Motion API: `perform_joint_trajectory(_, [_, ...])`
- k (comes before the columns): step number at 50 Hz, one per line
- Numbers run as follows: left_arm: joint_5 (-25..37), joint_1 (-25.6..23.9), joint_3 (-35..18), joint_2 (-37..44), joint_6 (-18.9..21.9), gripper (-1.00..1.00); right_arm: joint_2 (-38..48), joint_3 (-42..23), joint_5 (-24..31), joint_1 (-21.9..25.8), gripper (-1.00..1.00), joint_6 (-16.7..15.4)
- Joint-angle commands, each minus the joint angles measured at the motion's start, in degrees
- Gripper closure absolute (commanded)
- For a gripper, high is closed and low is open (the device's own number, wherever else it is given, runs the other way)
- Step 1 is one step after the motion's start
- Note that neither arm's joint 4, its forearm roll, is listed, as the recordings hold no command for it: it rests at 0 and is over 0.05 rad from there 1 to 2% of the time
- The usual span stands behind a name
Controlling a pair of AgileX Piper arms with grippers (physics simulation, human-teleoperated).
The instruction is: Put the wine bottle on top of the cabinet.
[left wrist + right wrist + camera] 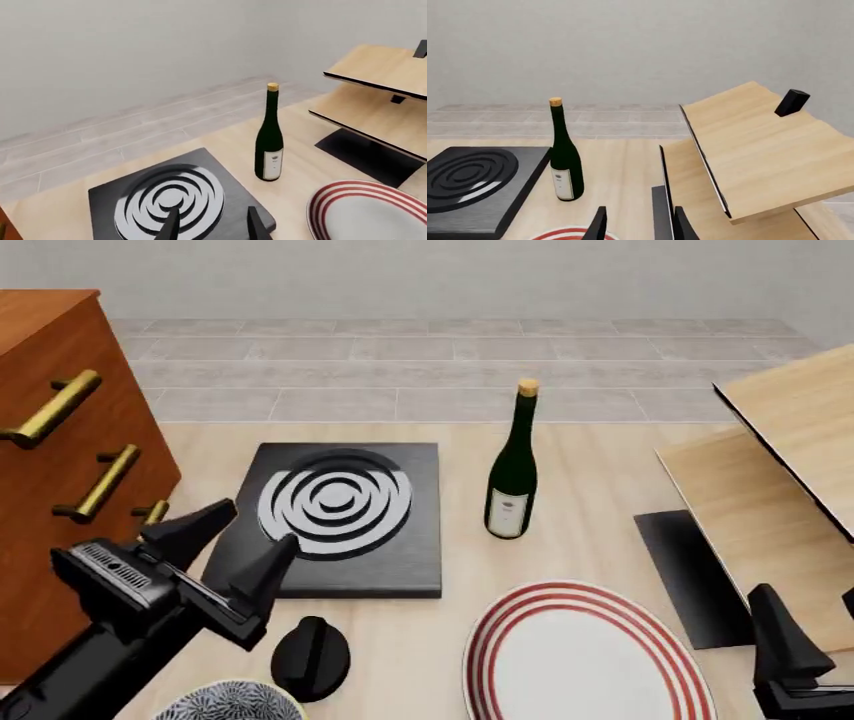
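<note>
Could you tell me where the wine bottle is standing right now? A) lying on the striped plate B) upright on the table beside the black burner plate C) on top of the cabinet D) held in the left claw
B: the wine bottle stands upright on the table, just right of the black burner plate, with neither claw touching it.

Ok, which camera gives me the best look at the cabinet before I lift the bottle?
The front view. Only there does the cabinet show its reddish-brown front, three brass handles and part of its top, at the table's left, beside the left tool. The left wrist view catches just a sliver at its edge; the right wrist view shows none of it.
</note>
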Motion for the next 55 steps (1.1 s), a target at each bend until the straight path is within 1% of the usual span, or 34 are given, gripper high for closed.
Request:
perform_joint_trajectory(1, [-7.2, -4.3, -2.7, 10.1, -0.2, -1.0, 0.2, 0.1, -0.3, 0.0, -1.0, 0.0])
perform_joint_trajectory(8, [-8.3, -6.8, -6.3, 14.2, 0.0, -1.0, 0.1, 0.1, -0.2, 0.0, -1.0, 0.0])
perform_joint_trajectory(12, [-8.6, -7.8, -7.5, 15.6, 0.2, -1.0, 0.2, 0.2, -0.4, 0.0, -1.0, 0.0])
perform_joint_trajectory(23, [-12.0, -11.7, -11.1, 22.9, 0.7, -1.0, 0.0, 0.0, 0.0, 0.0, -1.0, 0.0])
perform_joint_trajectory(32, [-12.4, -14.8, -14.8, 27.1, 0.2, -1.0, 0.0, 0.0, 0.0, 0.1, -1.0, 0.0])
perform_joint_trajectory(41, [-12.4, -14.9, -17.6, 29.4, 0.1, -1.0, 0.2, 0.2, -0.3, 0.1, -1.0, 0.0])
perform_joint_trajectory(46, [-11.9, -14.8, -20.1, 30.6, 1.1, -1.0, 0.2, 0.2, -0.3, 0.0, -1.0, 0.0])
perform_joint_trajectory(55, [-13.1, -15.5, -22.5, 34.2, 1.9, -1.0, 0.2, 0.2, -0.3, 0.1, -1.0, 0.0])
